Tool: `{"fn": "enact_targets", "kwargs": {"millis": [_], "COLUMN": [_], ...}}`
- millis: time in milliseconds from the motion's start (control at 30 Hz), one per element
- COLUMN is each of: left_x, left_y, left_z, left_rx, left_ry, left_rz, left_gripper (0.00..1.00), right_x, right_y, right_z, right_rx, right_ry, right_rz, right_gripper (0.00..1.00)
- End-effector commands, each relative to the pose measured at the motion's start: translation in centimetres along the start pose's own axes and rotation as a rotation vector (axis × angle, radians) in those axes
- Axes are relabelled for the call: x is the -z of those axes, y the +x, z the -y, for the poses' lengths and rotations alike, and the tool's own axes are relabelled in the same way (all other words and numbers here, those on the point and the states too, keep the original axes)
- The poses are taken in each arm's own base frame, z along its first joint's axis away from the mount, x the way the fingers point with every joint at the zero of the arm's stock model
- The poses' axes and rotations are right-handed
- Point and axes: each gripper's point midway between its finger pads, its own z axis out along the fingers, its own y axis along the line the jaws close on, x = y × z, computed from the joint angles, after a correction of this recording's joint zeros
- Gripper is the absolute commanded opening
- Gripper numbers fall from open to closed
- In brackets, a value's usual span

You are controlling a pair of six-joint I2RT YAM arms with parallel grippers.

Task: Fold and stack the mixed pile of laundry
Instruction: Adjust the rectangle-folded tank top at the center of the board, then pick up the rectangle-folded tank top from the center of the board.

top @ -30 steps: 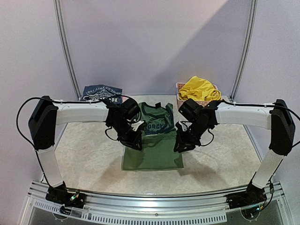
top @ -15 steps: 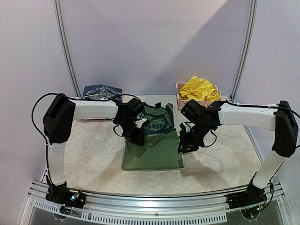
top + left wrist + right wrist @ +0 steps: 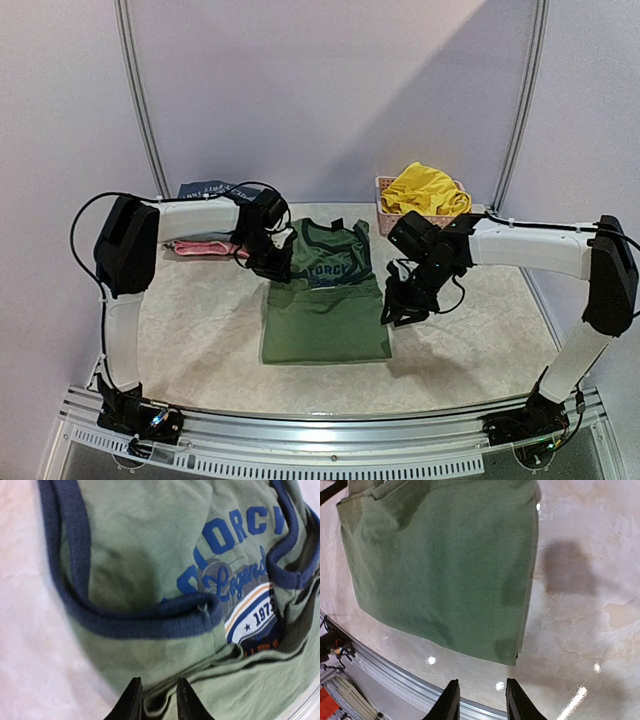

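Note:
The olive-green sleeveless shirt [image 3: 325, 322] lies on the table's middle, its lower part doubled over and its dark-trimmed neck and logo [image 3: 330, 270] toward the back. My left gripper [image 3: 282, 272] sits at the shirt's left edge below the armhole. In the left wrist view a fold of green cloth [image 3: 165, 530] lies below the open left gripper [image 3: 157, 690]. My right gripper [image 3: 393, 308] hovers by the shirt's right edge. In the right wrist view it [image 3: 481, 692] stands open over bare table, just off the shirt's corner [image 3: 445, 565]. The yellow shorts [image 3: 425, 188] are heaped in the basket.
The pink lattice basket [image 3: 384, 206] stands at the back right. A navy printed garment [image 3: 200, 188] and a pink one [image 3: 205, 247] lie at the back left, partly behind my left arm. The metal front rail [image 3: 395, 677] runs close beyond the shirt's hem.
My left gripper has moved back and left along the shirt's edge. The right gripper has opened wider and stayed near the right edge.

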Motion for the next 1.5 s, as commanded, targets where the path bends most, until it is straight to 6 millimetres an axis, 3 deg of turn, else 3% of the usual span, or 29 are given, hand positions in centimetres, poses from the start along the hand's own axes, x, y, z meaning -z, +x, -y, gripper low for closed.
{"fn": "enact_targets", "kwargs": {"millis": [0, 100, 200, 333, 433, 567, 667, 700, 900, 1200, 1467], "left_x": [5.3, 7.7, 9.2, 10.8, 11.8, 12.9, 13.6, 13.7, 13.4, 12.9, 10.2], "left_y": [0.5, 2.4, 5.1, 8.7, 11.0, 13.5, 14.1, 14.3, 15.6, 16.5, 18.9], "left_z": [0.5, -0.3, -0.3, 1.6, 1.9, 2.2, 2.2, 2.0, 1.8, 5.3, 7.6], "left_rx": [-0.064, -0.130, -0.230, -0.372, -0.402, -0.370, -0.365, -0.362, -0.424, -0.665, -0.987], "left_ry": [-0.063, -0.189, -0.287, -0.307, -0.301, -0.238, -0.234, -0.243, -0.284, -0.196, -0.200], "left_rz": [0.083, 0.120, 0.122, 0.158, 0.165, 0.127, 0.170, 0.170, 0.124, 0.198, 0.118], "left_gripper": [0.27, 0.32, 0.38, 0.43, 0.47, 0.65, 0.91, 0.92, 0.81, 0.73, 0.69], "right_x": [-0.3, -0.9, -1.9, -3.1, -4.0, -5.2, -6.3, -6.6, -7.7, -8.4, -8.3], "right_y": [-0.4, 0.3, 1.3, 2.2, 2.8, 3.3, 3.9, 4.0, 4.7, 5.1, 4.2], "right_z": [0.6, 1.0, 1.4, 1.3, 1.2, 1.2, 1.5, 1.7, 2.7, 3.8, 4.2], "right_rx": [-0.008, -0.024, -0.042, -0.082, -0.106, -0.143, -0.165, -0.176, -0.233, -0.271, -0.284], "right_ry": [0.007, -0.014, -0.045, -0.110, -0.153, -0.191, -0.191, -0.188, -0.181, -0.158, -0.155], "right_rz": [0.006, -0.004, -0.024, -0.050, -0.071, -0.107, -0.140, -0.148, -0.173, -0.165, -0.129], "right_gripper": [0.39, 0.48, 0.50, 0.50, 0.50, 0.49, 0.45, 0.43, 0.37, 0.36, 0.16]}}
